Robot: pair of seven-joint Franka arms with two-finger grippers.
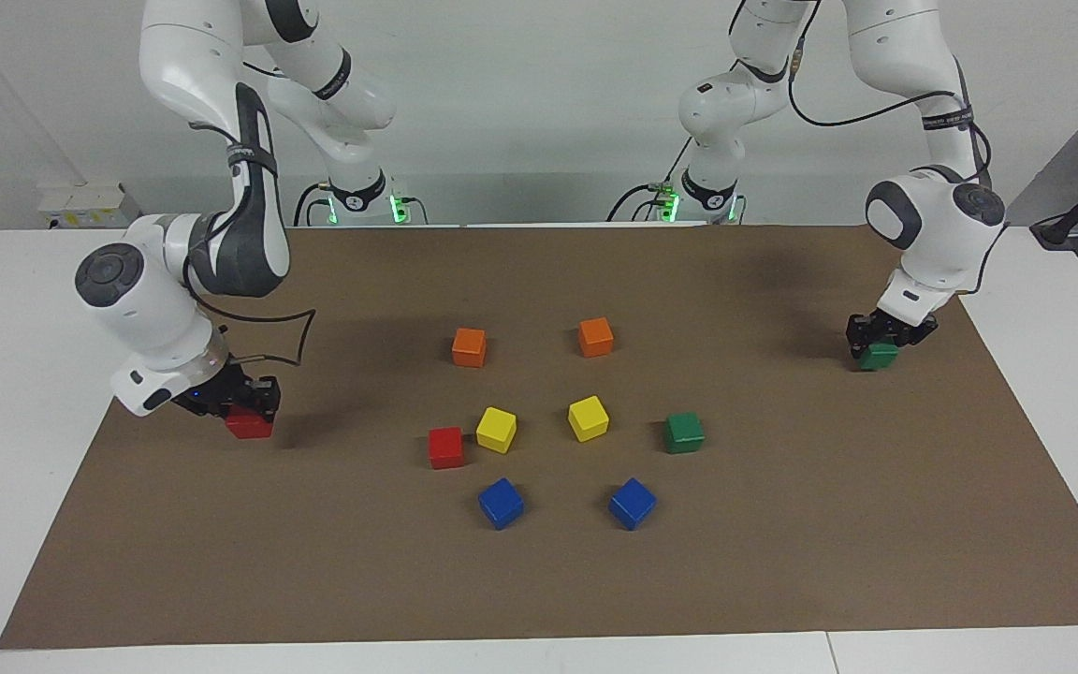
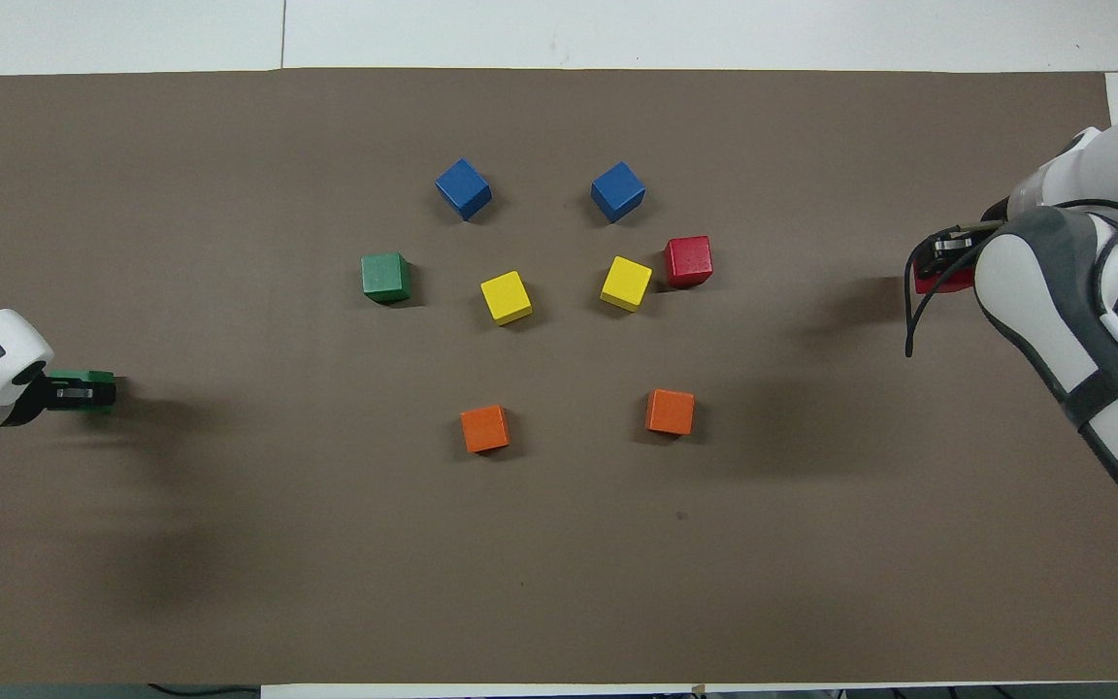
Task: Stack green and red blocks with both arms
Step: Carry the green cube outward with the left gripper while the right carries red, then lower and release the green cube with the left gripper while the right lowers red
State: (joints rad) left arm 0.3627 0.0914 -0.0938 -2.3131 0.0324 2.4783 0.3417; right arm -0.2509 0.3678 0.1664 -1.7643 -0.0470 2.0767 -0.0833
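Eight cubes crowd the middle of the brown mat (image 2: 229,544): at 12 o'clock two blue cubes (image 2: 463,188), at 6 o'clock two orange cubes (image 2: 485,428), in the centre two yellow cubes (image 2: 506,297). A red cube (image 2: 689,261) sits close beside one yellow cube; there a narrow strip of mat shows between. A green cube (image 2: 385,277) stands apart. Both ends of the mat give wide passage.

This looks like a robot lab. Two big white robot arms (image 1: 211,215) (image 1: 932,215) with black cables stand at a plain white desk (image 1: 34,374) in front of a bare pale wall (image 1: 539,112). A brown mat (image 1: 539,580) covers the desk, and small colored cubes (image 1: 497,429) sit on it in a neat pattern, like a test.
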